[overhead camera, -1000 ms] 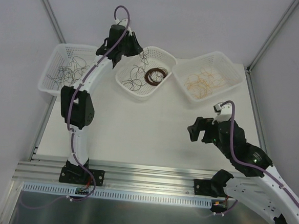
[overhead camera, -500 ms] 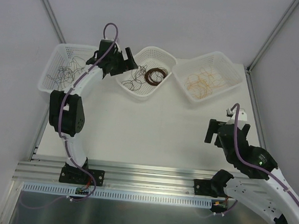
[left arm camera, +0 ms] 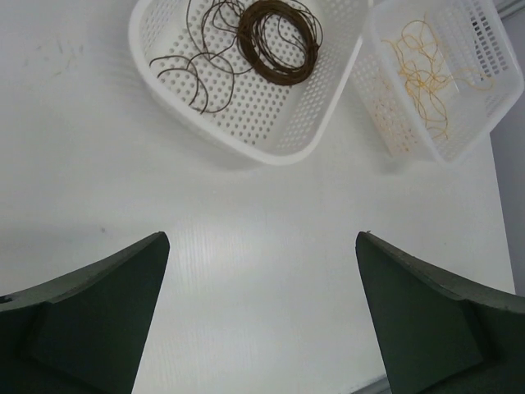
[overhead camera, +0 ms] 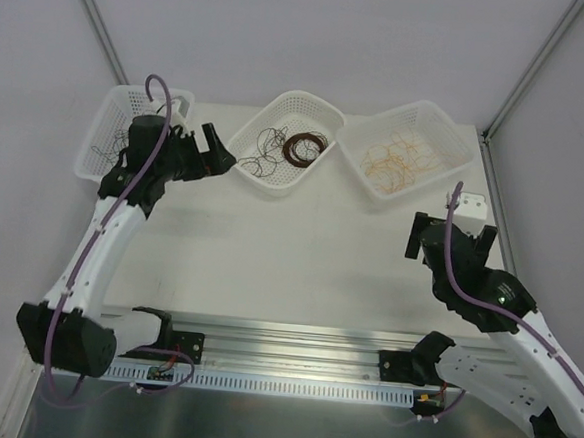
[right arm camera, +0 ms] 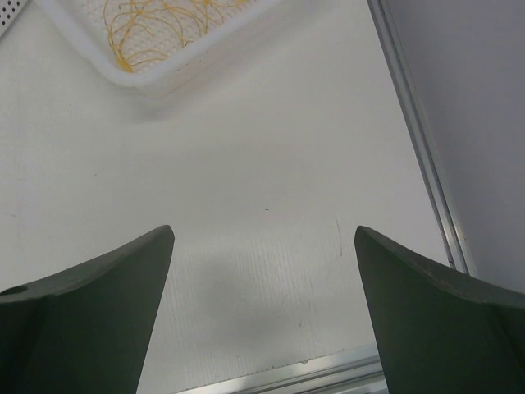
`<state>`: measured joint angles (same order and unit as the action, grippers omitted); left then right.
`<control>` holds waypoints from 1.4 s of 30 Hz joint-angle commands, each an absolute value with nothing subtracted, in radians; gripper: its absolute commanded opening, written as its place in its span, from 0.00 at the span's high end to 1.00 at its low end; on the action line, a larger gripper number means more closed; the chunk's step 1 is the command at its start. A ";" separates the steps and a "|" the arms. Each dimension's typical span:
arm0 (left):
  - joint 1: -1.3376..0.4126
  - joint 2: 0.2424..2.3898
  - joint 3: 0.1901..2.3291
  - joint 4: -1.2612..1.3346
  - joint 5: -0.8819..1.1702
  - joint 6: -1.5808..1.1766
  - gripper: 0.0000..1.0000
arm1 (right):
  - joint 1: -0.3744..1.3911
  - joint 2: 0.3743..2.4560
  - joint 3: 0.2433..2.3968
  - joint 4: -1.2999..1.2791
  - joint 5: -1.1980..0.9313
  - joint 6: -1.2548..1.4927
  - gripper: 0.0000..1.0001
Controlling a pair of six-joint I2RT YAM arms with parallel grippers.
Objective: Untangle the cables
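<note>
Left claw: fully open, jaws spread wide, nothing held and nothing touched; the left wrist view shows both fingers over bare bench on the near side of the middle basket. In the top view this claw stands just left of the middle basket, in the gap between it and the left basket. Right claw: also fully open and empty, positioned well to the right of the middle basket and nearer the front edge; the right wrist view shows only bench surface between its fingers. The cables lie sorted in baskets: a dark brown coil and loose dark wires inside the middle basket, tan-orange cables in the right basket adjoining it, and thin dark cables in the left basket, partly hidden by the left arm. Change from one second ago: the left claw was then above the left rim of the middle basket; it has since withdrawn leftward and its elbow has dropped back toward the front rail. The right claw, then turned toward the middle basket, has swung away to the right.
</note>
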<state>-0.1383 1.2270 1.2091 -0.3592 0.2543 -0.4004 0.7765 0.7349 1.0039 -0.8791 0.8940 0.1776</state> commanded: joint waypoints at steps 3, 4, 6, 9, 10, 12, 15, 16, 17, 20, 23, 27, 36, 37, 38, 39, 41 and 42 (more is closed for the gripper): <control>-0.144 0.827 1.008 -0.504 0.109 -0.368 0.01 | 0.730 0.582 1.012 -0.918 0.861 0.136 0.03; -0.144 0.716 0.988 -0.556 0.071 -0.362 0.01 | 0.730 0.534 1.008 -0.942 0.865 0.146 0.03; -0.144 0.610 0.941 -0.619 0.005 -0.345 0.01 | 0.732 0.476 0.989 -1.011 0.862 0.172 0.03; -0.143 0.424 0.905 -0.719 -0.090 -0.334 0.01 | 0.733 0.364 0.977 -1.064 0.828 0.147 0.03; -0.144 0.349 0.904 -0.744 -0.106 -0.331 0.01 | 0.733 0.335 0.982 -1.077 0.825 0.131 0.03; -0.143 0.286 0.925 -0.816 -0.152 -0.322 0.01 | 0.733 0.263 1.005 -1.110 0.834 0.114 0.03; -0.144 0.187 0.982 -0.888 -0.186 -0.311 0.01 | 0.732 0.184 1.046 -1.140 0.871 0.072 0.03; -0.144 0.152 0.997 -0.905 -0.198 -0.311 0.01 | 0.732 0.167 1.060 -1.140 0.873 0.051 0.03; -0.143 0.137 1.012 -0.926 -0.205 -0.313 0.01 | 0.733 0.151 1.074 -1.143 0.873 0.005 0.03; -0.144 0.089 1.081 -1.005 -0.236 -0.321 0.01 | 0.735 0.114 1.147 -1.176 0.894 -0.047 0.03; -0.144 0.049 1.103 -1.068 -0.259 -0.333 0.01 | 0.742 0.080 1.192 -1.218 0.920 -0.061 0.03; -0.144 0.002 1.098 -1.107 -0.290 -0.365 0.01 | 0.758 0.031 1.213 -1.256 0.911 -0.049 0.03; -0.147 -0.080 1.031 -1.155 -0.307 -0.410 0.01 | 0.795 -0.054 1.204 -1.327 0.939 0.048 0.03; -0.146 -0.080 1.026 -1.157 -0.304 -0.410 0.01 | 0.798 -0.057 1.204 -1.327 0.942 0.048 0.03; -0.147 -0.080 1.022 -1.161 -0.302 -0.413 0.01 | 0.801 -0.058 1.206 -1.330 0.942 0.049 0.03; -0.147 -0.083 1.020 -1.161 -0.301 -0.414 0.01 | 0.802 -0.057 1.207 -1.331 0.942 0.051 0.03; -0.147 -0.086 1.014 -1.167 -0.301 -0.417 0.01 | 0.805 -0.048 1.207 -1.335 0.942 0.055 0.03; -0.147 -0.087 1.012 -1.169 -0.302 -0.419 0.01 | 0.805 -0.045 1.207 -1.333 0.942 0.054 0.03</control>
